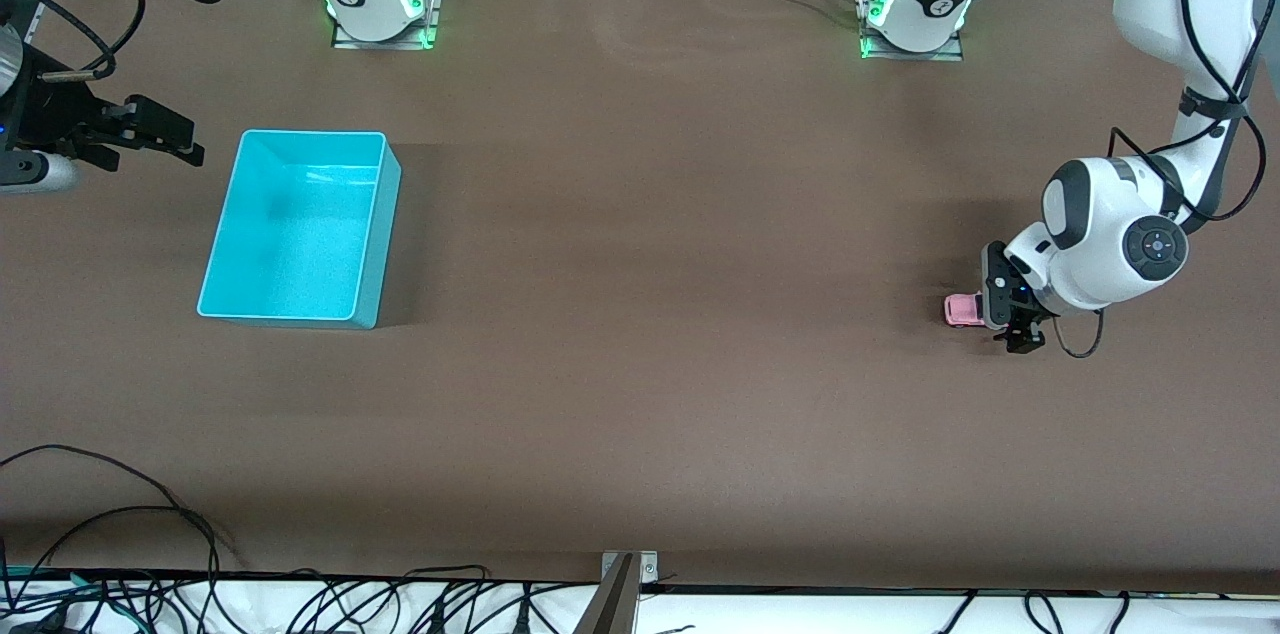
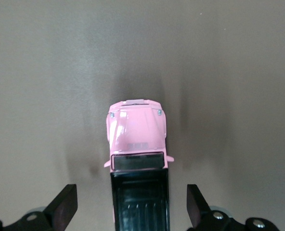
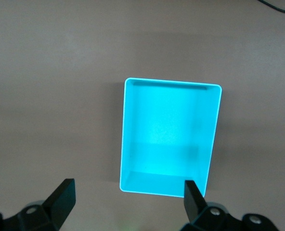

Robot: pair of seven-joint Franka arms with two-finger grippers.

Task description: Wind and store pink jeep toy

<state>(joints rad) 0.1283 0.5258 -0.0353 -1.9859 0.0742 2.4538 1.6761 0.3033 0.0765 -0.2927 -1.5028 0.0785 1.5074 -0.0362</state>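
The pink jeep toy [image 1: 960,310] stands on the brown table near the left arm's end, with its black ribbed roof [image 2: 140,202] under my left hand. My left gripper [image 1: 1003,312] is low over the jeep and open. Its fingers [image 2: 65,204] straddle the roof in the left wrist view with a gap on each side, touching nothing. The pink hood [image 2: 136,132] points away from the gripper. My right gripper [image 1: 178,142] is open and empty, up in the air beside the turquoise bin [image 1: 385,244], toward the right arm's end. The bin shows empty in the right wrist view [image 3: 166,130].
Both arm bases [image 1: 378,4] stand along the table's edge farthest from the front camera. Loose cables [image 1: 120,524] lie at the table's nearest edge, toward the right arm's end. Bare brown table stretches between the bin and the jeep.
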